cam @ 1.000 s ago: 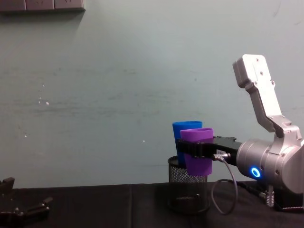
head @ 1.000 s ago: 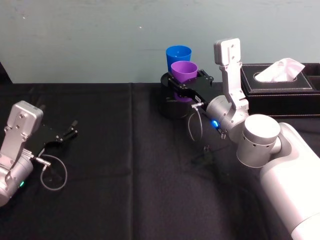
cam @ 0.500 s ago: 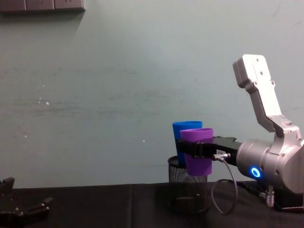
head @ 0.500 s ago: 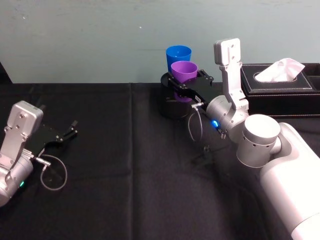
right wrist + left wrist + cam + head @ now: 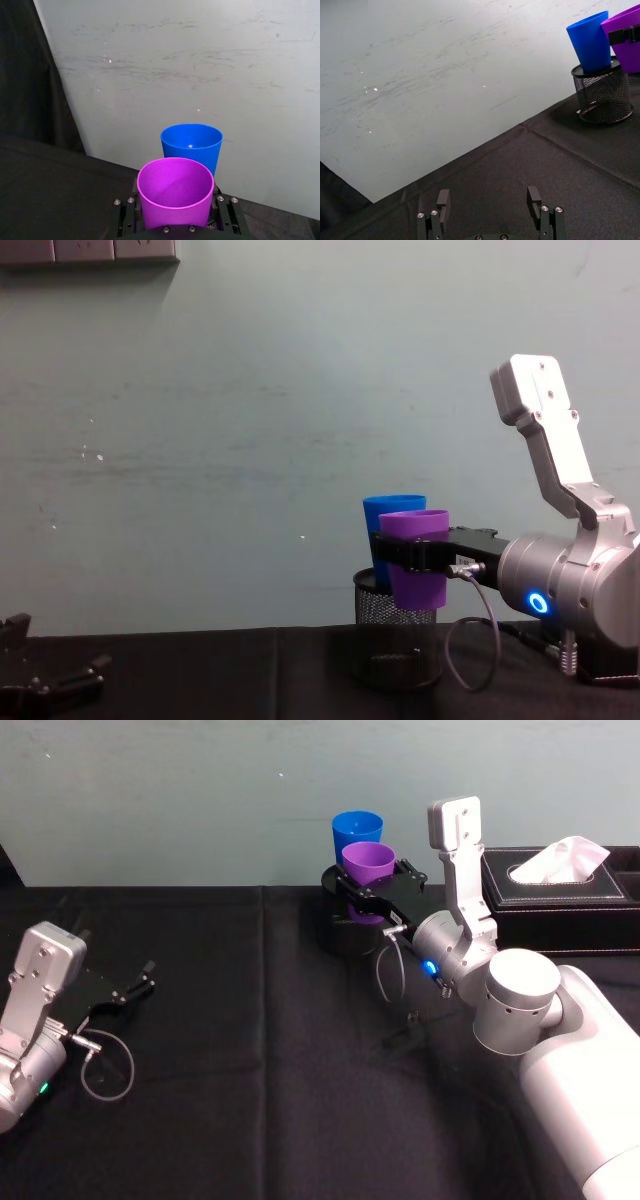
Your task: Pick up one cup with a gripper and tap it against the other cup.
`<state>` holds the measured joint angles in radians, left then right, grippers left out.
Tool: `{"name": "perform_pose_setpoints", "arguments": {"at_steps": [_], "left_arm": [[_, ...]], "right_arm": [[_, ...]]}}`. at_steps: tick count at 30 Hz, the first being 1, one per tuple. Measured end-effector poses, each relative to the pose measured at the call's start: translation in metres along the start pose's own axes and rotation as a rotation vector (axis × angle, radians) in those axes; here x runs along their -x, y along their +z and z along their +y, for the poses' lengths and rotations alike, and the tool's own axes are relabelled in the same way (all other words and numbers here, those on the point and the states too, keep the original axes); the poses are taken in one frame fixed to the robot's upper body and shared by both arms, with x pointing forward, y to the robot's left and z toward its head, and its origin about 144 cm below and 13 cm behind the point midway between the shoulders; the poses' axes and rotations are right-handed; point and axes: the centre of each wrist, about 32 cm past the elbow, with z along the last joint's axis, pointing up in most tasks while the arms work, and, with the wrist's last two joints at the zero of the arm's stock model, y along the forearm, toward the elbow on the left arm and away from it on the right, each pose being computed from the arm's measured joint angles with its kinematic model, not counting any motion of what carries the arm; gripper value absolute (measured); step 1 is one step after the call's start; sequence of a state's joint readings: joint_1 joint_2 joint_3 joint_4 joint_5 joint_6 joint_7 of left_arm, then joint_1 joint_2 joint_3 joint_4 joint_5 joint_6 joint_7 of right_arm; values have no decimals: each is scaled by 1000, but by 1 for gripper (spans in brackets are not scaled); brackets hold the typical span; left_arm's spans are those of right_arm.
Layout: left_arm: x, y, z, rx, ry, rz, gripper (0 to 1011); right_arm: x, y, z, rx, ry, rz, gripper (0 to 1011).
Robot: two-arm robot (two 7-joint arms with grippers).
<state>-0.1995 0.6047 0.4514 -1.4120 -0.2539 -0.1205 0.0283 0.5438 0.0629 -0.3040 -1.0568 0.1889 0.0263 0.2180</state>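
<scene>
Nothing has moved since the earlier frames: the right gripper point(image 5: 372, 898) stays clamped on the smooth tapered purple plastic tumbler point(image 5: 367, 870), held aloft just in front of the bright blue plastic tumbler point(image 5: 357, 828). The blue one stands on top of a black wire-mesh pen holder point(image 5: 395, 640) on the far black cloth-covered table point(image 5: 250, 1040), a black tissue box point(image 5: 560, 895) to its right. The left gripper point(image 5: 140, 986) rests spread apart at near left.

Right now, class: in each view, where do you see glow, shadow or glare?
Chest view: a blue ring light glows on the right arm, whose right gripper holds the purple cup. Head view: the black cloth swallows shadows. Right wrist view: a soft sheen inside the blue cup. Left wrist view: even, flat light on the wall.
</scene>
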Motion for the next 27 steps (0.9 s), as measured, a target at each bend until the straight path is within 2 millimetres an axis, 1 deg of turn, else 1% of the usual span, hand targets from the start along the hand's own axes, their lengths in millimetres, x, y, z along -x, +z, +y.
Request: {"name": "perform_pose_setpoints", "arguments": {"at_steps": [5,8,13,16,17,18,19,20,23,24,26,27], "left_arm": [[0,0,0,0,0,0,1000],[0,0,0,0,0,0,1000],[0,0,0,0,0,0,1000],[0,0,0,0,0,0,1000],[0,0,0,0,0,0,1000],[0,0,0,0,0,0,1000],[0,0,0,0,0,0,1000],[0,0,0,0,0,0,1000],[0,0,0,0,0,0,1000],[0,0,0,0,0,0,1000],[0,0,0,0,0,0,1000],[0,0,0,0,0,0,1000]], "right_arm": [[0,0,0,-1,0,0,731],[1,-1,-6,-9,2,0,731],[7,-7,-30,-30,14,-15,731],[13,-18,-54,-38,22,-35,731],[13,-18,-54,-38,22,-35,731],[16,-24,-63,-42,22,-47,731],[18,-28,-68,-44,21,-55,731],[22,-37,-76,-52,17,-65,731],[26,-54,-86,-72,6,-67,731],[28,-66,-91,-80,-5,-73,731],[30,-76,-93,-87,-15,-73,731],[30,-84,-95,-92,-25,-72,731]]}}
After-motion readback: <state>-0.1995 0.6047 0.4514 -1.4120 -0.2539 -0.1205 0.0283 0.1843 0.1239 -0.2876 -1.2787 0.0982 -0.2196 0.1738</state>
